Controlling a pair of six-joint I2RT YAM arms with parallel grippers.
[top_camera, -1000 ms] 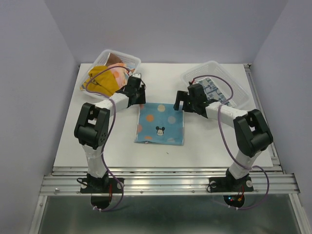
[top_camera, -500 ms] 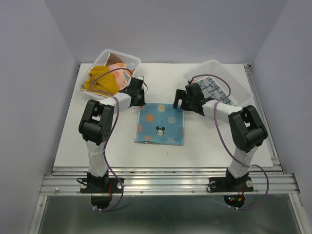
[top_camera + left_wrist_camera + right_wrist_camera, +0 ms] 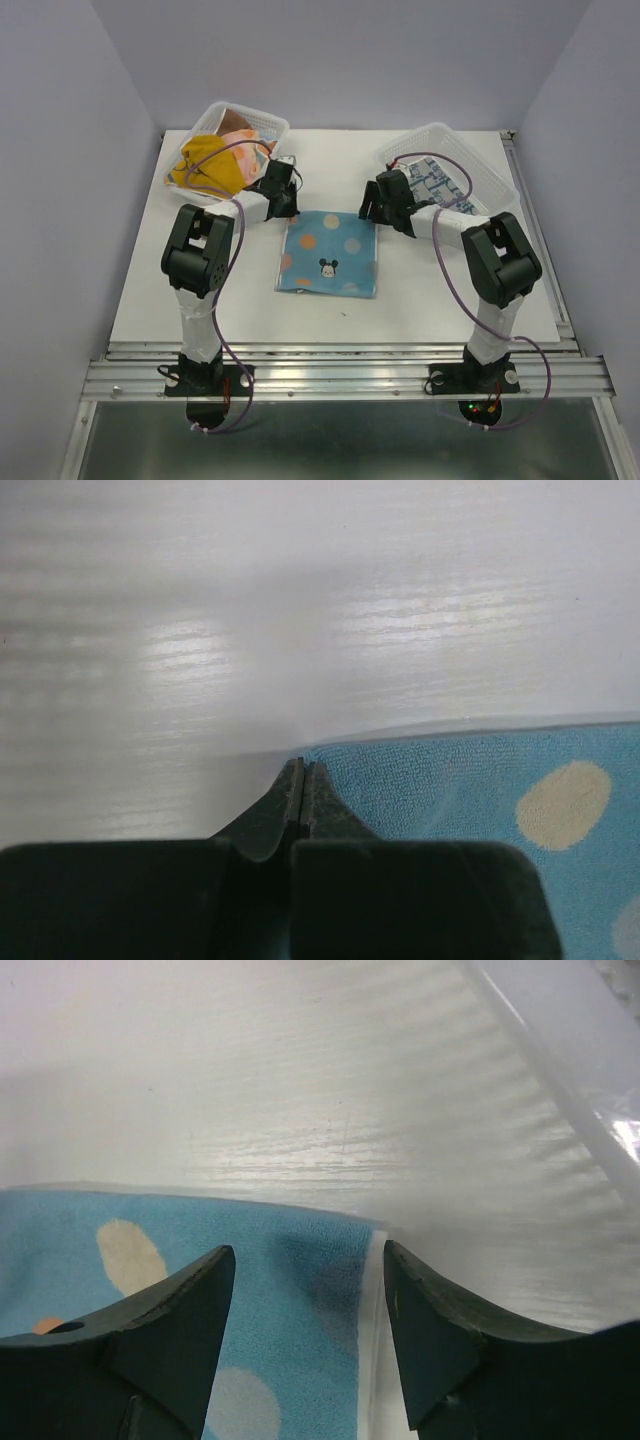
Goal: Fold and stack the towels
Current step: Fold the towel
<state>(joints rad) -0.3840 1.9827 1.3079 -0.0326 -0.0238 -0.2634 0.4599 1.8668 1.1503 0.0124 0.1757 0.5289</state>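
Note:
A light blue towel (image 3: 330, 250) with pale and orange dots and a small cartoon face lies flat mid-table. My left gripper (image 3: 283, 205) is low at its far left corner. In the left wrist view the fingers (image 3: 302, 768) are pressed together, with the corner of the towel (image 3: 470, 790) meeting their tips. My right gripper (image 3: 372, 212) is at the far right corner. Its jaws (image 3: 308, 1250) stand open astride the corner of the towel (image 3: 290, 1300), apart from the cloth. A mustard yellow towel (image 3: 205, 165) and a white towel with blue print (image 3: 435, 185) lie in baskets.
A clear basket (image 3: 225, 108) at the back left holds the mustard towel and other crumpled cloths. A second clear basket (image 3: 440, 133) at the back right holds the blue-print towel; its wall (image 3: 560, 1060) shows close by my right gripper.
My left gripper has gone from open to shut at the towel's far left corner. My right gripper's jaws have narrowed around the far right corner. Both forearms have shifted slightly.

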